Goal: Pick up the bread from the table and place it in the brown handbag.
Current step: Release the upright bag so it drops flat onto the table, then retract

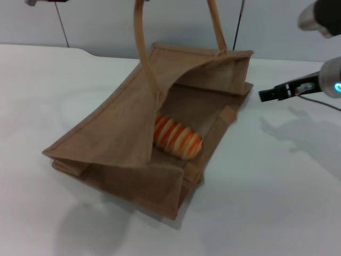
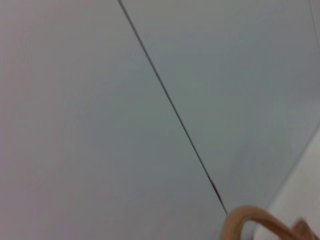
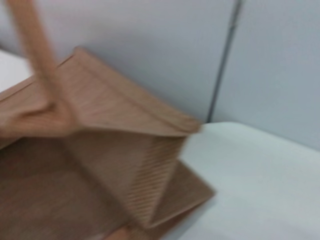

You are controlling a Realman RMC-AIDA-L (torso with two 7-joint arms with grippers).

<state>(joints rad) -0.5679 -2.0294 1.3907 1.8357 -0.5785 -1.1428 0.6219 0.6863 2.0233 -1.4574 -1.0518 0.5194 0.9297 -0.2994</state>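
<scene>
The brown handbag [image 1: 106, 133] lies tilted on the white table [image 1: 277, 202] with its mouth open toward the right. The two ends of one handle rise up past the top edge of the head view. The bread [image 1: 178, 137], striped orange and pale tan, lies inside the bag near its mouth. My right gripper [image 1: 264, 95] hovers above the table just right of the bag's far corner, apart from it and holding nothing. The right wrist view shows that corner of the bag [image 3: 100, 150] close up. My left gripper is out of view. A handle loop [image 2: 250, 215] shows in the left wrist view.
A grey panelled wall [image 1: 106, 26] stands behind the table's far edge. Bare tabletop lies to the right of and in front of the bag.
</scene>
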